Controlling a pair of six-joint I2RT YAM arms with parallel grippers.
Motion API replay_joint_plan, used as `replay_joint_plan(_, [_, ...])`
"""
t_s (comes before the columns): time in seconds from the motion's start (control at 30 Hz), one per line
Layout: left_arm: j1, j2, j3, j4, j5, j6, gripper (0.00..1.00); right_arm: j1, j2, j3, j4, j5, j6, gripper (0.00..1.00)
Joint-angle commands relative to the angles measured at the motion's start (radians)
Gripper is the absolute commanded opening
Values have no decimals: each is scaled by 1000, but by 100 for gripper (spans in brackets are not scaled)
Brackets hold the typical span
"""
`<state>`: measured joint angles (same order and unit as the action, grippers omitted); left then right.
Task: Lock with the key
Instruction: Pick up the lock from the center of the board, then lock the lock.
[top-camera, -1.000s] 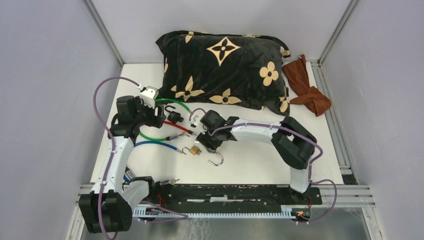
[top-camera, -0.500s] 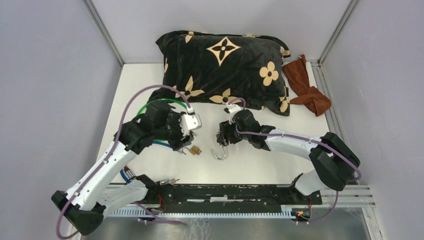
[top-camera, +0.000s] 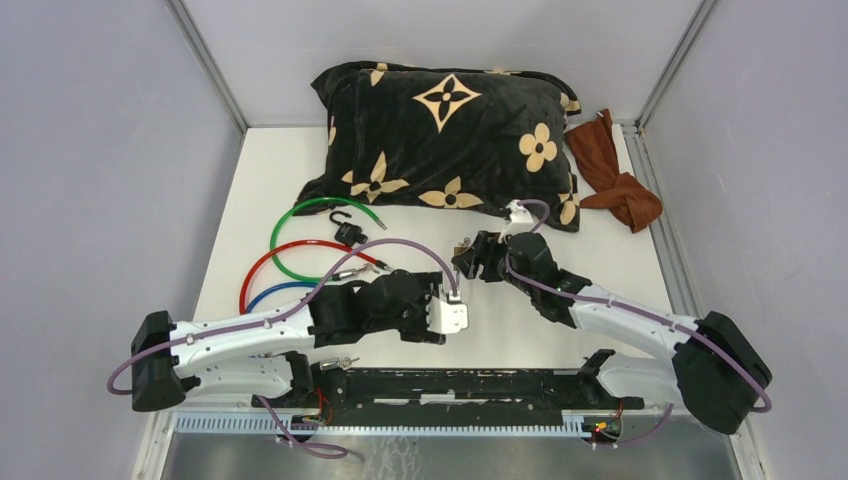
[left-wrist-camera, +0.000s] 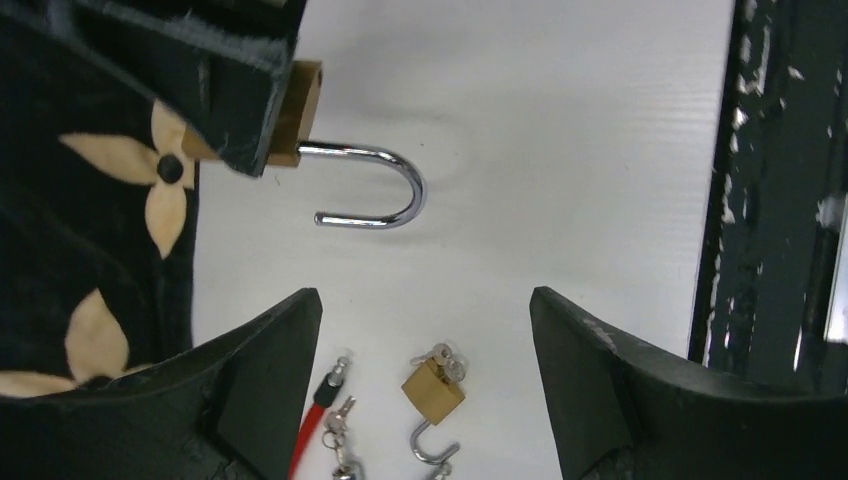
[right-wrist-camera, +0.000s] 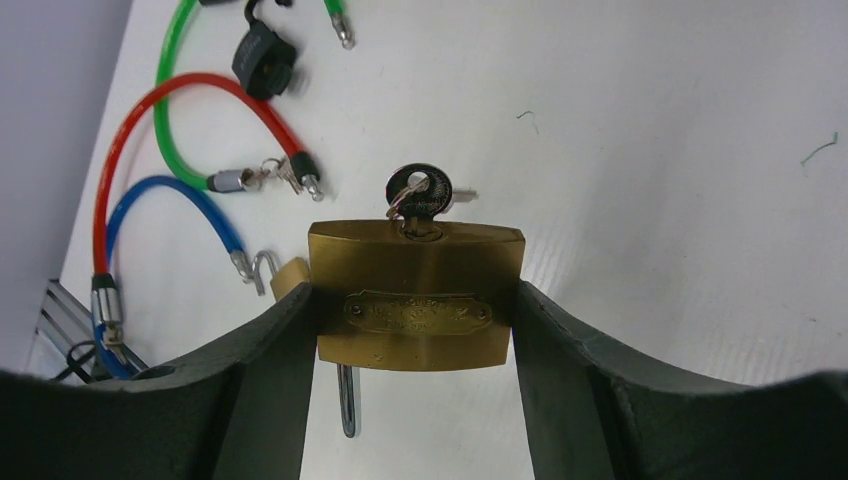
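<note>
right jaws: clamp brass padlock (right-wrist-camera: 415, 300), key (right-wrist-camera: 437, 192) in | left jaws: spread

a black flowered pillow (top-camera: 450, 140) lies at the tabletop's (top-camera: 280, 160) far edge, brown cloth (top-camera: 612, 170) just beside it, 3 coloured cable loops (right-wrist-camera: 200, 78) nearer.

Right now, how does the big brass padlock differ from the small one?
Size: the big padlock has a far larger body and shackle than the small padlock.
Support: the big padlock is clamped in the right gripper; the small padlock lies free on the table, untouched.
Shared: both are brass, both shackles are open, and both have keys at the keyhole end.
</note>
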<state>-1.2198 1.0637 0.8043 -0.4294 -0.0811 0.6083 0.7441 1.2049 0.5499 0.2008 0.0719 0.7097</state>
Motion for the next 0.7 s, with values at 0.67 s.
replay_joint_plan(0.67, [53, 220, -3, 603, -278, -483, 75, 56, -284, -47, 229, 186, 181, 0])
